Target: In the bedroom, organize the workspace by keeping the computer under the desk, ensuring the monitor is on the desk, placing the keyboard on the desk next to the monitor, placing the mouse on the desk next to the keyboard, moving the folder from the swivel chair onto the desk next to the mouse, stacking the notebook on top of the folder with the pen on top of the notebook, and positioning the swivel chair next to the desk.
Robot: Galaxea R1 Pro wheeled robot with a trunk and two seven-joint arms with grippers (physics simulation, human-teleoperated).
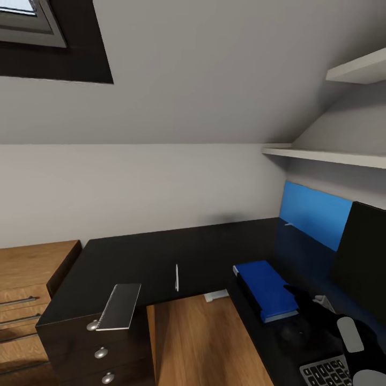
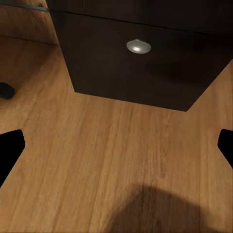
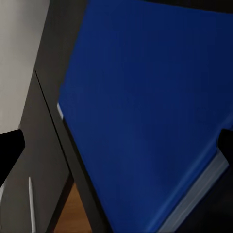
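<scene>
Keyboard corner nearest; folder lies lengthwise along desk.

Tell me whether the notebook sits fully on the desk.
No. The notebook lies flat at the desk's front corner above the drawer knobs, its near end jutting past the edge.

Blue folder flat on black desk; pen beside; notebook overhanging drawer corner.

Glossy black desk, wood-grain floor
</scene>
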